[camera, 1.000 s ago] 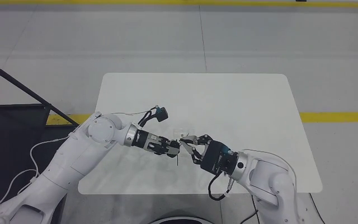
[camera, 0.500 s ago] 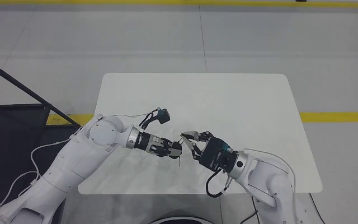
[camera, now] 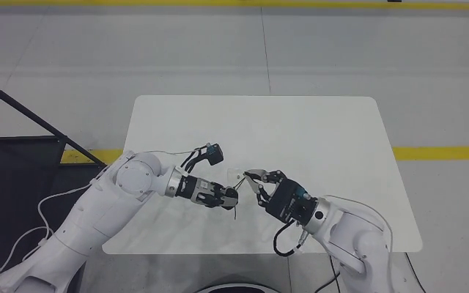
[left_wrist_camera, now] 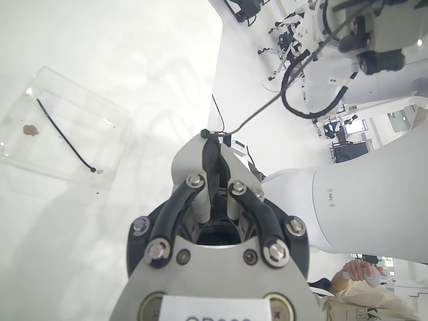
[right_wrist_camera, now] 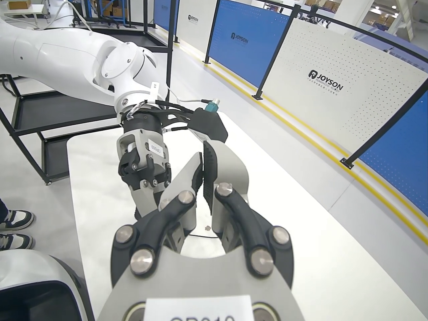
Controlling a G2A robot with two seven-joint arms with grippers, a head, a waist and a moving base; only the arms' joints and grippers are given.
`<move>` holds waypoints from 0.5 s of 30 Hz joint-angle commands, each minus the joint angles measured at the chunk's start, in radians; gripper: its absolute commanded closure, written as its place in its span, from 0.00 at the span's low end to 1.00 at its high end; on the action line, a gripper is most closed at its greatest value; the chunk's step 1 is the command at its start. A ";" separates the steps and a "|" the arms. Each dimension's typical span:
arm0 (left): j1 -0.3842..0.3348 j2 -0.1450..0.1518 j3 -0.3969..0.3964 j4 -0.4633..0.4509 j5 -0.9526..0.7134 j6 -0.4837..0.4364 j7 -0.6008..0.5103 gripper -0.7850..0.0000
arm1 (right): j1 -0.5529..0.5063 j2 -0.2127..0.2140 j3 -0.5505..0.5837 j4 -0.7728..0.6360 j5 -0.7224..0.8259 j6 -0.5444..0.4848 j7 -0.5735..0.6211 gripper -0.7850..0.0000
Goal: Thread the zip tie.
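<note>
My left gripper (camera: 229,195) (left_wrist_camera: 211,138) is shut on a thin black zip tie (left_wrist_camera: 218,115). Its head sits at the fingertips and its tail sticks out past them. In the top view this zip tie (camera: 233,208) hangs just below the left fingertips, near the table's front. My right gripper (camera: 254,183) (right_wrist_camera: 203,163) is a short way to the right, pointing at the left one. Its pads are pressed together and hold the zip tie's tail between them. A second black zip tie (left_wrist_camera: 63,136) lies in a clear tray (left_wrist_camera: 83,108).
The clear tray (camera: 236,173) sits on the white table (camera: 315,139) just beyond both grippers. The table's front edge is close behind the arms. A black cable (left_wrist_camera: 291,101) loops off the right arm near the right gripper.
The right gripper has drawn back a little to the right and toward the far side, away from the left fingertips. The left gripper has barely shifted and still holds its zip tie.
</note>
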 commanded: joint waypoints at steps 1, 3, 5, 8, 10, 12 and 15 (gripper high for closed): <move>0.001 0.000 0.000 -0.004 0.003 0.000 -0.006 1.00 | -0.005 0.003 0.003 -0.007 -0.015 0.003 -0.002 1.00; 0.001 0.000 0.000 -0.006 0.005 0.000 -0.011 1.00 | -0.009 0.005 0.003 -0.011 -0.027 0.005 -0.007 1.00; 0.001 -0.001 0.001 -0.009 0.007 -0.001 -0.017 1.00 | -0.011 0.007 0.000 -0.014 -0.040 0.006 -0.010 1.00; 0.000 -0.001 0.001 -0.010 0.008 -0.002 -0.025 1.00 | -0.014 0.009 -0.004 -0.019 -0.062 0.015 -0.014 1.00; -0.001 -0.001 0.001 -0.011 0.010 -0.001 -0.031 1.00 | -0.014 0.010 -0.010 -0.021 -0.073 0.013 -0.018 1.00; -0.002 -0.002 0.001 -0.011 0.011 -0.001 -0.032 1.00 | -0.013 0.013 -0.015 -0.023 -0.086 0.002 -0.025 1.00; -0.002 -0.002 0.000 -0.014 0.013 0.000 -0.034 1.00 | -0.015 0.017 -0.017 -0.025 -0.098 -0.020 -0.037 1.00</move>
